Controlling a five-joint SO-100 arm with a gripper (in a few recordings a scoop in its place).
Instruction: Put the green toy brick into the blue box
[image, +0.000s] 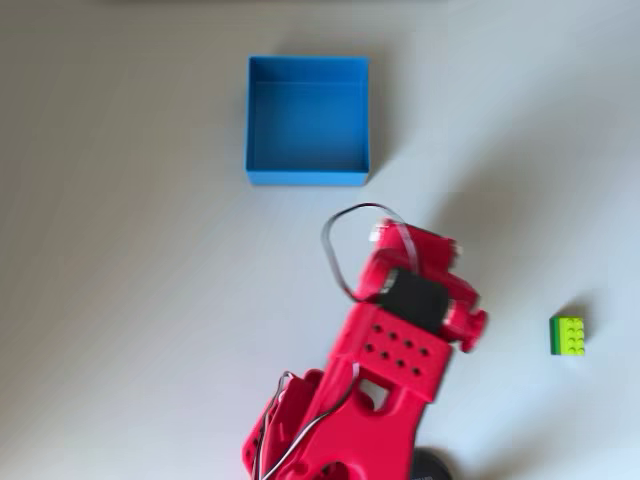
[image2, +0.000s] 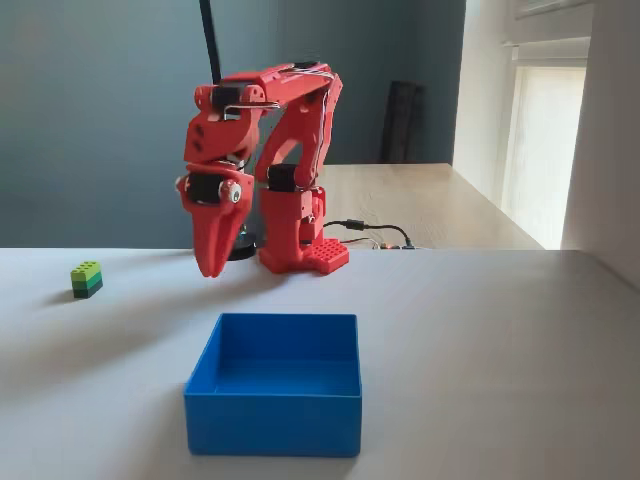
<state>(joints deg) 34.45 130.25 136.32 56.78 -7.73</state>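
The green toy brick (image: 569, 336) lies on the white table at the right of the overhead view, lime studs up. In the fixed view the brick (image2: 86, 279) stands at the far left. The blue box (image: 308, 178) sits with nothing in it near the top middle of the overhead view, and in the fixed view the box (image2: 272, 425) is at the front. My red gripper (image2: 210, 266) hangs above the table pointing down, its fingers together and holding nothing. It is between box and brick, apart from both.
The red arm's base (image2: 298, 240) stands at the back of the white table, with cables (image2: 375, 230) behind it. A wooden table (image2: 420, 195) lies beyond.
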